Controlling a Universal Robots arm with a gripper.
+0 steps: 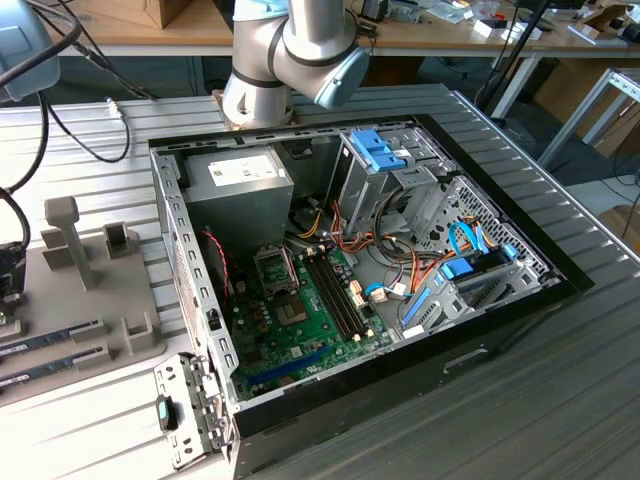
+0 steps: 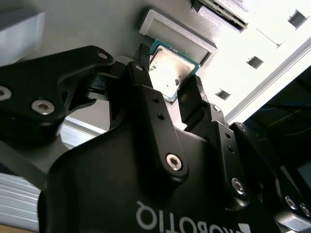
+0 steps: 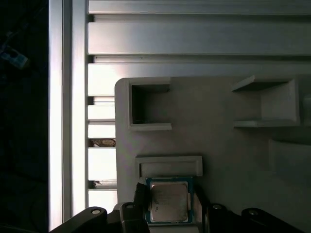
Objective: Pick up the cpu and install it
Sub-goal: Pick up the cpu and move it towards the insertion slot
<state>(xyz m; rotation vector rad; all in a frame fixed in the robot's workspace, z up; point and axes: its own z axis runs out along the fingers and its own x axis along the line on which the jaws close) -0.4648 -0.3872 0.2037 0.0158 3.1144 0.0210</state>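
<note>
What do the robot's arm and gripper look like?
The arm is made of rounded silver-grey metal segments with a light blue cap on one joint. The gripper is matte black, built from angular hinged link bars dotted with silver screw heads, with white lettering on its body.

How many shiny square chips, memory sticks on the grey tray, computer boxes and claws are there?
Shiny square chip: 1
Memory sticks on the grey tray: 2
Computer box: 1
Claw: 1
Total: 5
</note>
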